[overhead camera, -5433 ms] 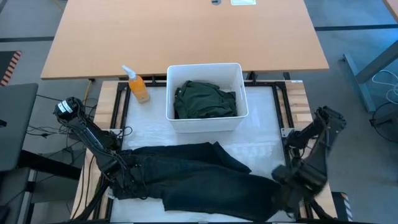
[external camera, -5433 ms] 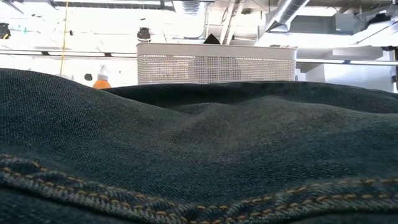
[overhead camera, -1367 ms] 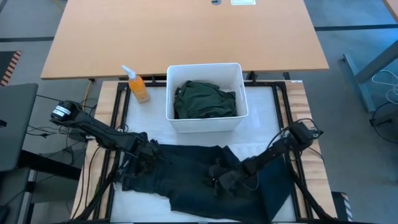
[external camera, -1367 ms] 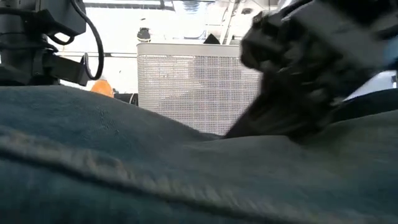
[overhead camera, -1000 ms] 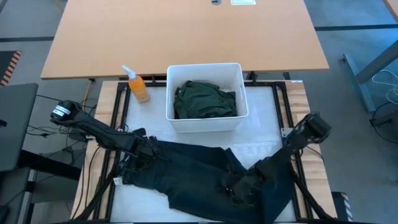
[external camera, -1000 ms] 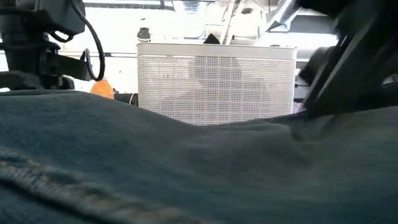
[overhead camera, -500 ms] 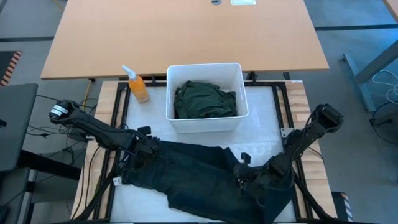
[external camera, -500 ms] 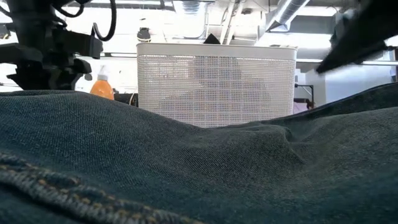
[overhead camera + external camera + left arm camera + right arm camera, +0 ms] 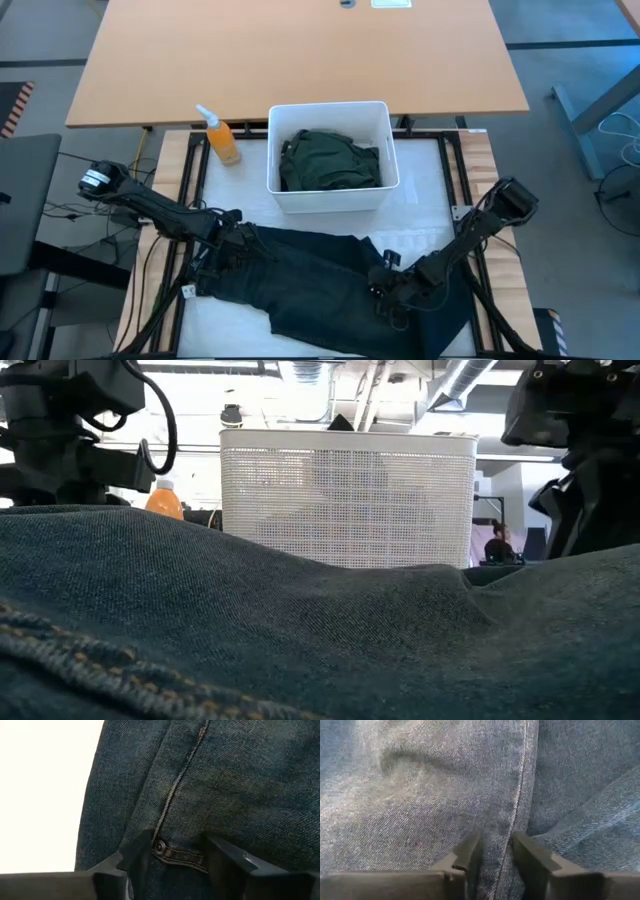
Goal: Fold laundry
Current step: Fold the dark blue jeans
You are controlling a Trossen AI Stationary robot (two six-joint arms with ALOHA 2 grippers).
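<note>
The far centre of the table (image 9: 425,170) is blocked by the white bin (image 9: 330,195); an orange spray bottle (image 9: 220,138) stands just left of it. The near half is covered by the dark trousers (image 9: 310,285). Bare surface is seen right of the bin.

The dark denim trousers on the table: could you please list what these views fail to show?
- Dark denim trousers: the near end is cut off by the high view's bottom edge.
- White perforated plastic bin: its base is hidden behind the denim in the low view.
- Dark green garment: bunched; type unclear.
</note>
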